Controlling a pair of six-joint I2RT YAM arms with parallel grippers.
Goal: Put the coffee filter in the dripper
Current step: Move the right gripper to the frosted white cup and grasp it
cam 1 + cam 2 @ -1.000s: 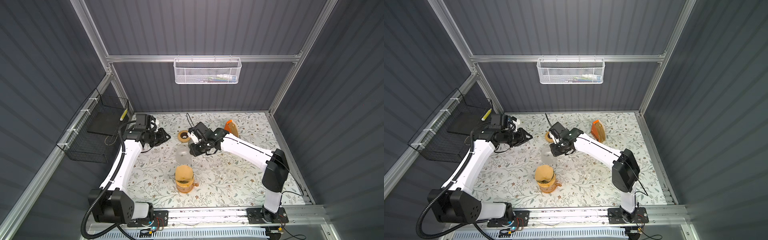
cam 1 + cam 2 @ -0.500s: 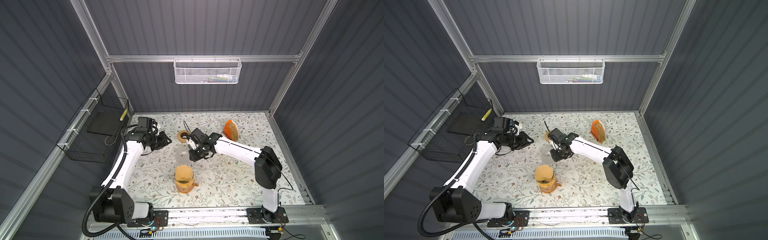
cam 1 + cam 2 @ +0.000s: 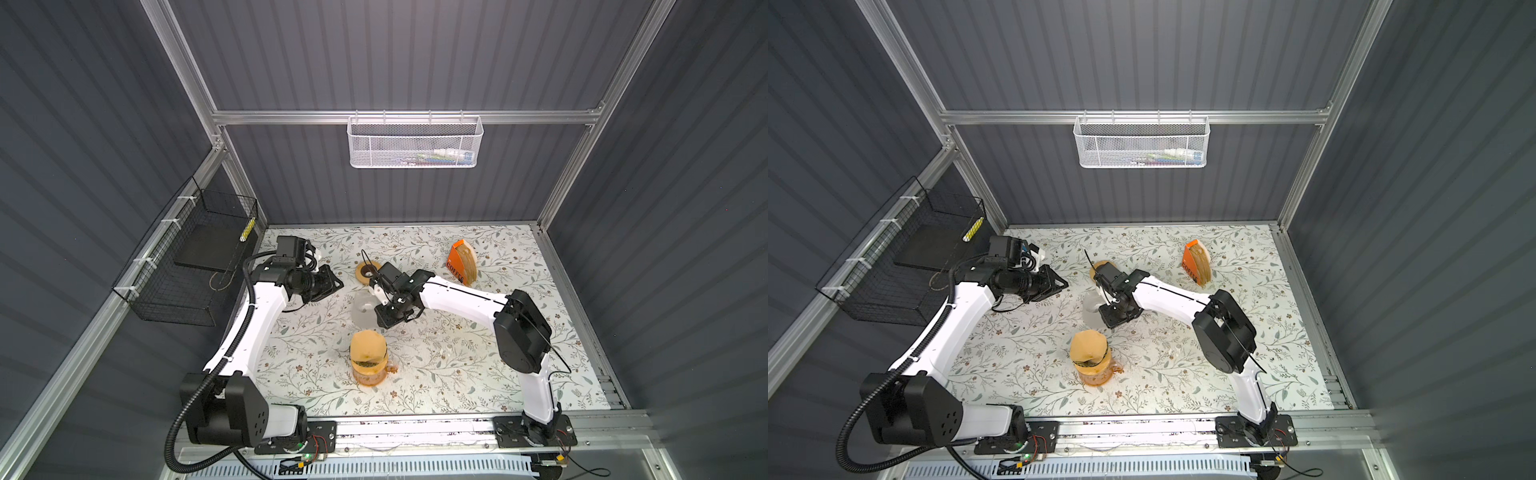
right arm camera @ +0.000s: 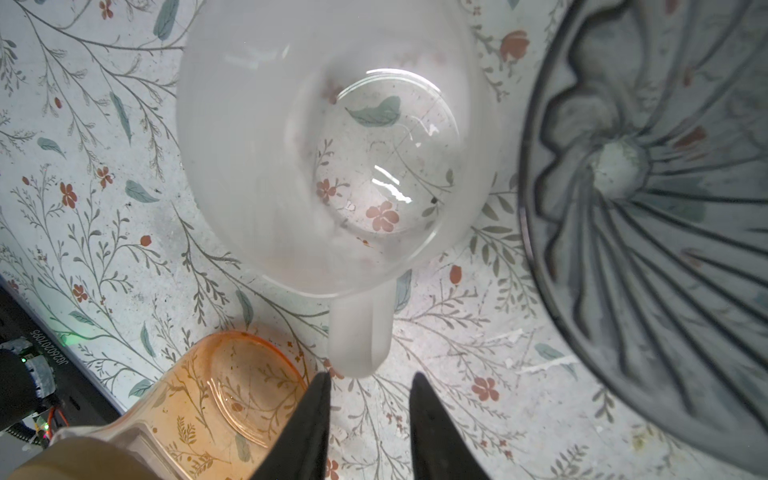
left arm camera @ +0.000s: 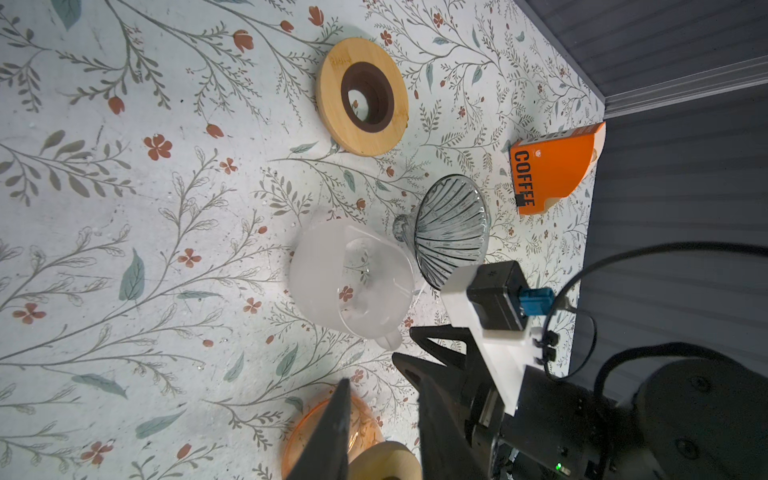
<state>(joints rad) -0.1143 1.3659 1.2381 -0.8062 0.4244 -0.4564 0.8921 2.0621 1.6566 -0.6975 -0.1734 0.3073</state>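
Finding nothing placed: your dripper (image 5: 449, 232) lies tipped on the tabletop (image 5: 124, 208), coffee filters (image 3: 468, 266) sit boxed (untouched); left end effector (image 3: 332, 285) and right end effector (image 4: 371, 386) both spread, empty.

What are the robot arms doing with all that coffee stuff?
The right end effector hangs open just by the handle of the frosted jug, holding nothing. The left end effector is open too, off to the side. The glass dripper lies on its side beside the jug with no filter in it; a stack of filters sits in the orange box.
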